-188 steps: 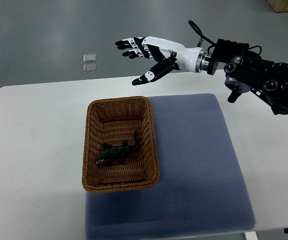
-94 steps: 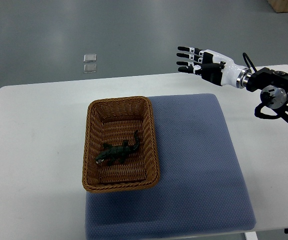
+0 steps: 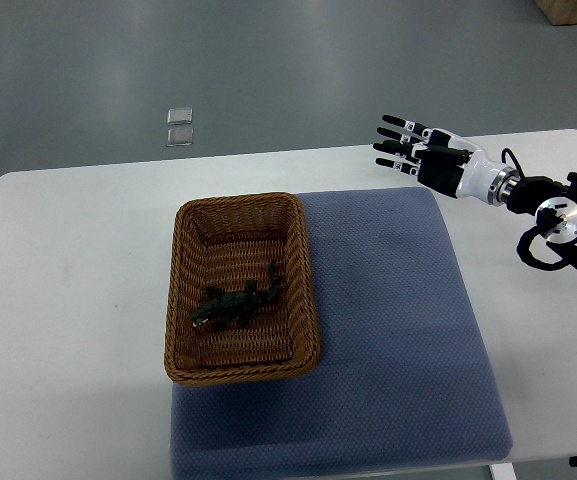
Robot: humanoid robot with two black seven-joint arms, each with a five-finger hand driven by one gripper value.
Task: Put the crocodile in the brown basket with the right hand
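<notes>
— From the top view, where does the crocodile [image 3: 236, 303] lie?

— Inside the brown basket [image 3: 243, 372], on its woven floor. The toy is dark green and lies on a slant in the nearer half, its head toward the near left corner and its tail toward the right wall.

— And the basket itself?

— It stands upright on the left part of a blue mat [image 3: 388, 320], and the mat is spread on a white table [image 3: 78, 270]. The basket's left wall is about level with the mat's left edge.

— What of the right hand [image 3: 428, 160]?

— Its arm [image 3: 558, 215] comes in from the picture's right edge. The hand is over the far right corner of the mat, near the table's far edge and well apart from the basket and the crocodile. Its fingers [image 3: 396, 133] are straight and spread a little, pointing toward the picture's left, and nothing is in them.

— Does it touch the mat?

— No, it is well above the mat.

— Anything beyond the table?

— Two small clear squares [image 3: 179, 127] lie one just behind the other on the grey floor [image 3: 268, 70], beyond the table's far edge.
</notes>
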